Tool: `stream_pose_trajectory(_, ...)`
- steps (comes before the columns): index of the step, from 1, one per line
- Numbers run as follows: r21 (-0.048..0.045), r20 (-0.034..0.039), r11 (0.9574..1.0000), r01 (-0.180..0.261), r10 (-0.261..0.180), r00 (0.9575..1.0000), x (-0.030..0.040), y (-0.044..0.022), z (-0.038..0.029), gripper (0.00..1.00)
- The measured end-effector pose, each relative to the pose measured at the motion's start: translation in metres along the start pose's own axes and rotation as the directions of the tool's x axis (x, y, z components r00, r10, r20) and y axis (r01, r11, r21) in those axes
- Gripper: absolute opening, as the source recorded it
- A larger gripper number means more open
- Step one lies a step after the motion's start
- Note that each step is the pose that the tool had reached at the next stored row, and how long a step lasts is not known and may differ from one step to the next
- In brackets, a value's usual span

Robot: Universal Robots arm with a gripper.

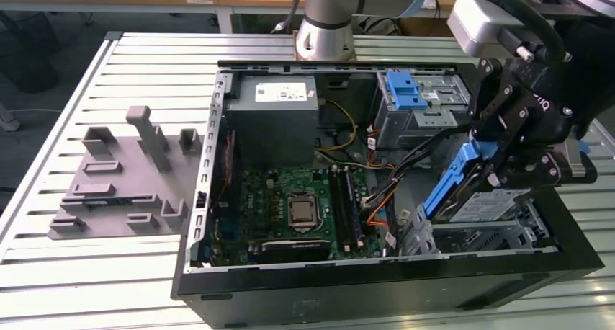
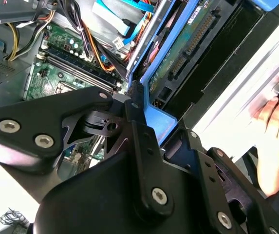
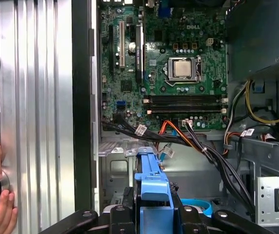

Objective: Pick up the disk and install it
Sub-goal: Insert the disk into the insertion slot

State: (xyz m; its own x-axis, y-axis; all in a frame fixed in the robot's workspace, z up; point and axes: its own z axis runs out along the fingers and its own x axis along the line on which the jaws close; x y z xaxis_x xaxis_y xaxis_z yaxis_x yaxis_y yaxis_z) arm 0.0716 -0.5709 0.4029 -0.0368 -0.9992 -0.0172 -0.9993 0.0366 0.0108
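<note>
While the fingers [image 2: 138, 131] are part open around the blue carrier frame of the disk [image 1: 485, 204], it sits tilted, label showing, just above the metal drive cage [image 1: 500, 236] at the exterior view's right end of the open computer case [image 1: 384, 290]. Judgement: seating needs the frame squared to the cage rails and kept clear of the black cable bundle [image 1: 428, 151] beside it. White labels on disk and power supply [image 1: 274, 106]: print too small to make out.

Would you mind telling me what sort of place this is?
Probably a robotics lab bench for computer assembly: an open desktop case on a slotted metal table, with jaws part open around the disk over it.
</note>
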Motion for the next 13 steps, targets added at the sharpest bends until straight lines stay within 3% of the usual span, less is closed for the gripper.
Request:
stream_pose_trajectory(8, 0.0, 0.0, 1.0, 0.0, 0.0, 1.0, 0.0001, -0.0001, 0.0073, 0.36)
stream_pose_trajectory(13, 0.0, -0.0006, 1.0, 0.0, 0.0, 1.0, 0.0001, -0.0001, 0.0078, 0.36)
